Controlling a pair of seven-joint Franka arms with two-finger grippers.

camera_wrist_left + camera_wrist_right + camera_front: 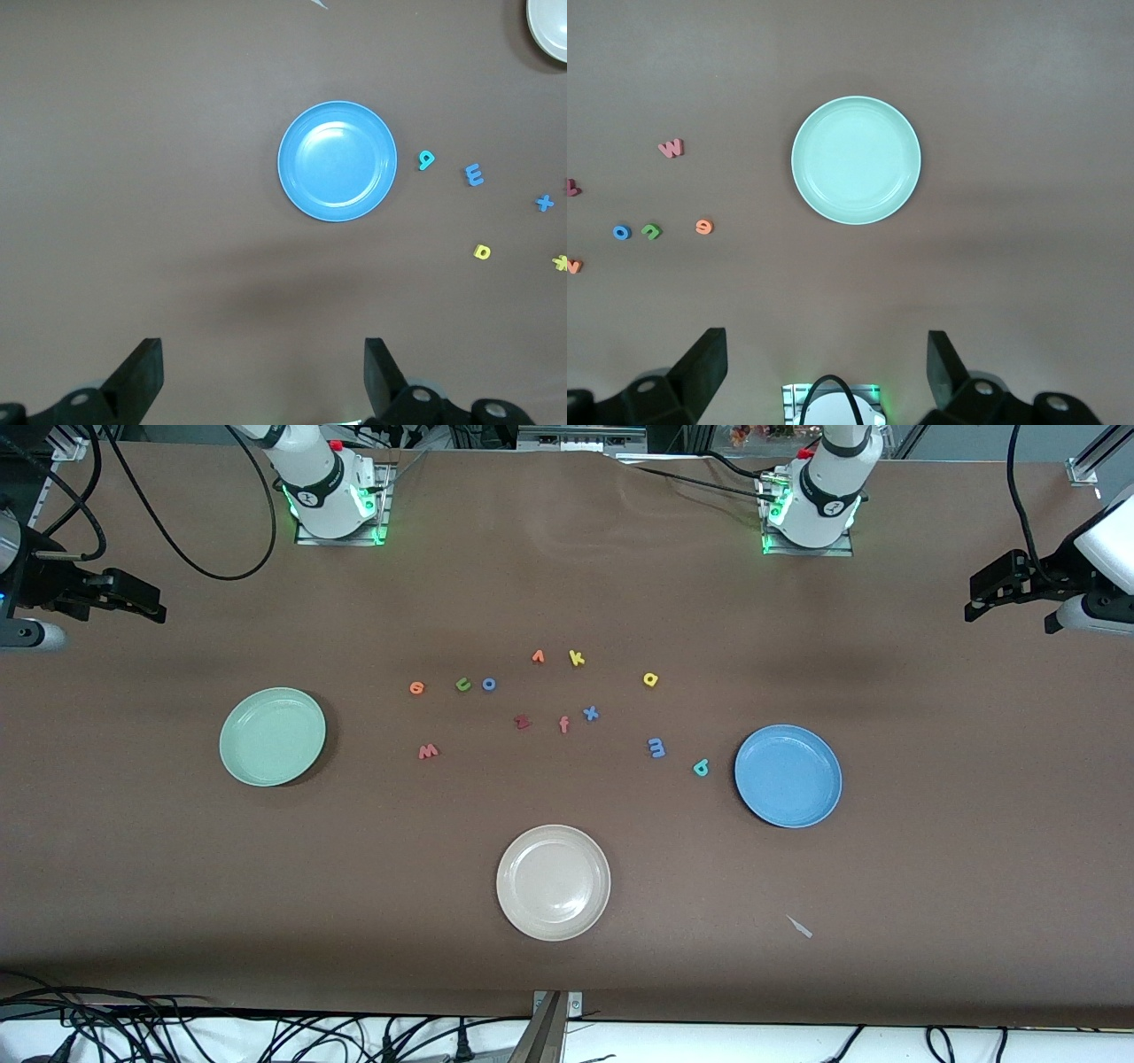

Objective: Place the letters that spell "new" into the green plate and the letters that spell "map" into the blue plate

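On the brown table (930,886), all letters lie loose between the green plate (272,736) and the blue plate (788,776) (both empty). Left gripper (263,376) and right gripper (827,372) wait high over their ends of the table, fingers spread, holding nothing.

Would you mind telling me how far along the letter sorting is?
Nothing is done: the green plate and blue plate are empty. Nothing is in hand; the left gripper and right gripper hang open. All twelve letters remain on the table.
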